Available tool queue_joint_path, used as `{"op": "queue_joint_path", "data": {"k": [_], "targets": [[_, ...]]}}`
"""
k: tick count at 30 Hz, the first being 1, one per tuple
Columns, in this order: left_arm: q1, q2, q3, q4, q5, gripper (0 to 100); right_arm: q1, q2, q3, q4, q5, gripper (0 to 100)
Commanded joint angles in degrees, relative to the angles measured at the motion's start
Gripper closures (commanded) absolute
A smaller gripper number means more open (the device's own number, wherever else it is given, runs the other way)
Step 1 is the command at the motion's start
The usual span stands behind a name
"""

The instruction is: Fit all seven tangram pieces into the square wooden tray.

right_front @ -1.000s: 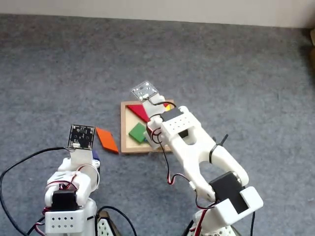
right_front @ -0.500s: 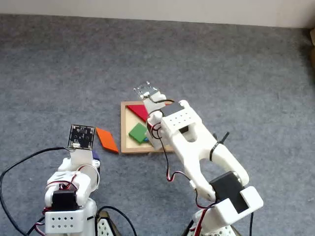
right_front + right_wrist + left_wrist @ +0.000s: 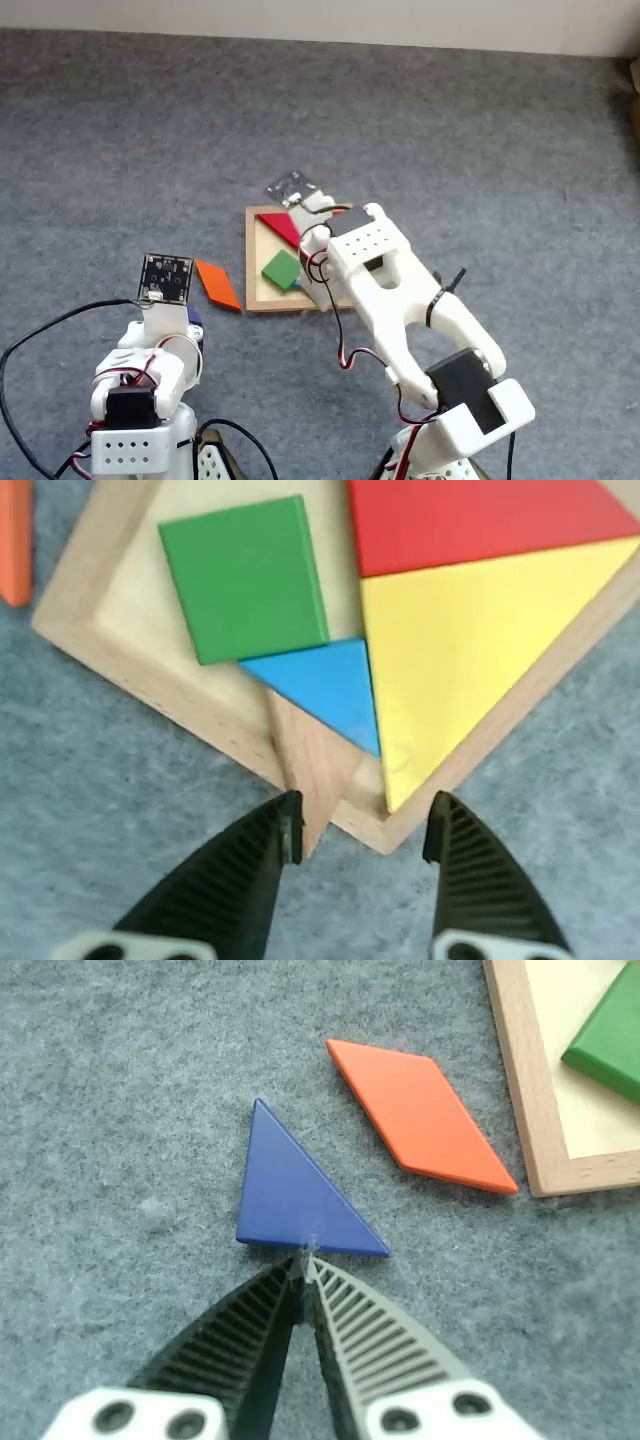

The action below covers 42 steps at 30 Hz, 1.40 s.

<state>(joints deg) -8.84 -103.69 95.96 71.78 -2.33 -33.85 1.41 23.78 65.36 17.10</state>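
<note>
Grey carpeted desk: your right tool [image 3: 362, 825] gapes at tray [image 3: 170, 705] corner, prob. to nudge wood piece [image 3: 310, 760] in; left tool [image 3: 303, 1265] closed, empty, by blue triangle [image 3: 290, 1195].

The surface [image 3: 450, 130] lies open far of the tray [image 3: 249, 260] and out to the far left and right. The right arm [image 3: 400, 300] hangs over the tray's right half and near edge, closing that side. The tray's left strip, beside the green square [image 3: 281, 270], is bare and open from the left. The orange piece [image 3: 217, 284] lies just left of the tray. The blue triangle [image 3: 290, 1195] is near it, touching the tips of the left pincer [image 3: 303, 1263].
</note>
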Motion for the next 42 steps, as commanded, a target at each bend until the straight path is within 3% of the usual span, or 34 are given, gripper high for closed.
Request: {"op": "queue_joint_path", "data": {"k": [1,8,23,30,42], "targets": [[-0.57,-0.48,1.19,0.18,0.53,97,-0.48,-0.57,-3.38,0.04,2.90,79.6],[-0.57,-0.48,1.19,0.18,0.53,97,-4.26,-0.57,-3.21,0.04,5.19,79.6],[-0.57,-0.48,1.19,0.18,0.53,97,-4.18,6.64,-1.71,-1.98,5.19,79.8],[-0.57,-0.48,1.19,0.18,0.53,97,-4.18,6.46,-1.71,-1.89,9.05,92.7],[-0.57,-0.48,1.19,0.18,0.53,97,-4.09,1.71,-1.71,0.40,8.97,98.3]]}}
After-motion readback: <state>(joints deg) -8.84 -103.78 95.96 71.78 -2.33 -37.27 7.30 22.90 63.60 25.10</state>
